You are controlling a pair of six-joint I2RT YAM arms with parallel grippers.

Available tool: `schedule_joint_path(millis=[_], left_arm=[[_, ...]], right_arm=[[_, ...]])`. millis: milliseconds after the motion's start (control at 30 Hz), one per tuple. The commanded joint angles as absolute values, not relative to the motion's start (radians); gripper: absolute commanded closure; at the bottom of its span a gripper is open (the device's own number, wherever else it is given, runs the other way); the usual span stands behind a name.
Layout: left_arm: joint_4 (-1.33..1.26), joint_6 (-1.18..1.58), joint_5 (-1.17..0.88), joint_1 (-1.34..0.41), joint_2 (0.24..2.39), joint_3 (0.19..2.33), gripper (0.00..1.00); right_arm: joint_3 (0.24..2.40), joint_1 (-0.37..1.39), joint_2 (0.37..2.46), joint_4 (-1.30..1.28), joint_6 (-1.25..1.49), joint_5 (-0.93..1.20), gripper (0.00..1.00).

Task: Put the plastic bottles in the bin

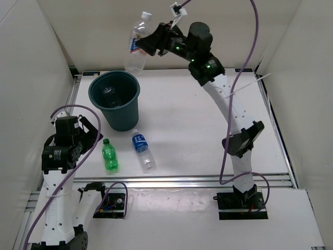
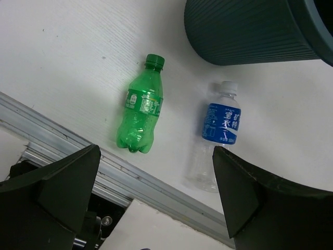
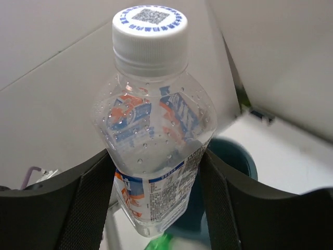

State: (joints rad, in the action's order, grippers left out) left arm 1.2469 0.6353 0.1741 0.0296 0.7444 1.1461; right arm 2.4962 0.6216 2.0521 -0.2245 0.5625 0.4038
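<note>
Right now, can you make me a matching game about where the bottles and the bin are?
Things:
1 green bottle
2 blue-label bottle
3 white-blue label bottle
4 bin

Places:
A standing upright on the table
B held up in the right gripper
C lying flat, white cap
D lying flat, nearest the left gripper

Pairs: 1-D, 2-C, 3-B, 4-A

- Bin [image 1: 114, 99] mouth open upward.
- Green bottle [image 1: 109, 155] and blue-label bottle [image 1: 142, 150] lie apart; gap between them passable.
- Bin wall stands near both caps.
</note>
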Motion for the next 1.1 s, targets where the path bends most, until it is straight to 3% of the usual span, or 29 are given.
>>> schedule_joint_path(millis=[0,133,167,233,367,500,733,900,1067], left_arm=[[1.236,0.577,0.152,0.026,0.785,1.207,0.00],[1.247,0.542,0.152,0.026,0.828,1.265,0.00],[1.236,0.541,0.138,0.026,0.837,1.276,0.00],[1.227,0.541,0.127,0.026,0.853,1.285,0.00],[1.203,0.541,0.118,0.026,0.874,1.285,0.00],[1.161,0.541,0.137,0.026,0.842,1.255,0.00],[1.083,0.684,0.092,0.026,0.718,1.031,0.00],[0.990,0.695,-0.064,0.026,0.709,0.879,0.00],[0.976,0.641,0.001,0.026,0.822,0.851,0.00]], right_arm=[[2.565,0.716,2.187,-0.055,0.399,0.325,0.61],[2.522,0.742,2.255,-0.018,0.250,0.298,0.38],[2.543,0.742,2.272,-0.046,0.209,0.298,0.16],[2.513,0.742,2.272,-0.057,0.187,0.311,0.00],[2.444,0.752,2.189,-0.164,0.153,0.270,0.00],[2.258,0.740,1.979,-0.242,0.190,0.066,0.00],[1.864,0.651,1.726,-0.391,0.356,0.103,0.00],[1.753,0.620,1.629,-0.503,0.385,0.129,0.00],[1.753,0.589,1.598,-0.557,0.339,0.141,0.00]])
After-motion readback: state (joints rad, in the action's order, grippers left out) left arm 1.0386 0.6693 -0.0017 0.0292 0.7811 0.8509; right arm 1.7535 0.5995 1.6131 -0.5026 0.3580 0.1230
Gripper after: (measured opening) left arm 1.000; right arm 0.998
